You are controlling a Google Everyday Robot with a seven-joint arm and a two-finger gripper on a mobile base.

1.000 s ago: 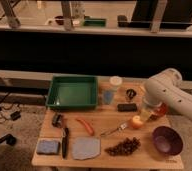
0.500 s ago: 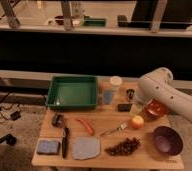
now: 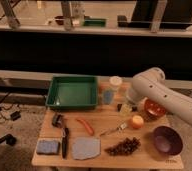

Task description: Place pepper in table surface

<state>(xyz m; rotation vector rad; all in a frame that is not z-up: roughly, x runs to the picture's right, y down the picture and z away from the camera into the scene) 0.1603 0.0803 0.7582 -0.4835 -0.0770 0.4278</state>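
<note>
The pepper (image 3: 85, 126) is slender and red-orange. It lies flat on the tan wooden table surface (image 3: 101, 119), just in front of the green tray, and nothing touches it. My white arm reaches in from the right and bends down to the gripper (image 3: 123, 107). The gripper hangs over the table's back right part, well to the right of the pepper and next to a small blue can (image 3: 108, 96). It is open and holds nothing.
A green tray (image 3: 54, 95) fills the back left. A white cup (image 3: 115, 81), a round orange fruit (image 3: 136, 121), a red-orange bowl (image 3: 155, 108) and a purple bowl (image 3: 167, 140) stand around the arm. Along the front lie a fork (image 3: 114, 131), a dark cluster (image 3: 123, 146), a grey cloth (image 3: 85, 148), a blue sponge (image 3: 48, 146) and a black tool (image 3: 64, 140).
The gripper has moved left and toward the back, away from the orange fruit. The pepper and the other things have stayed where they were.
</note>
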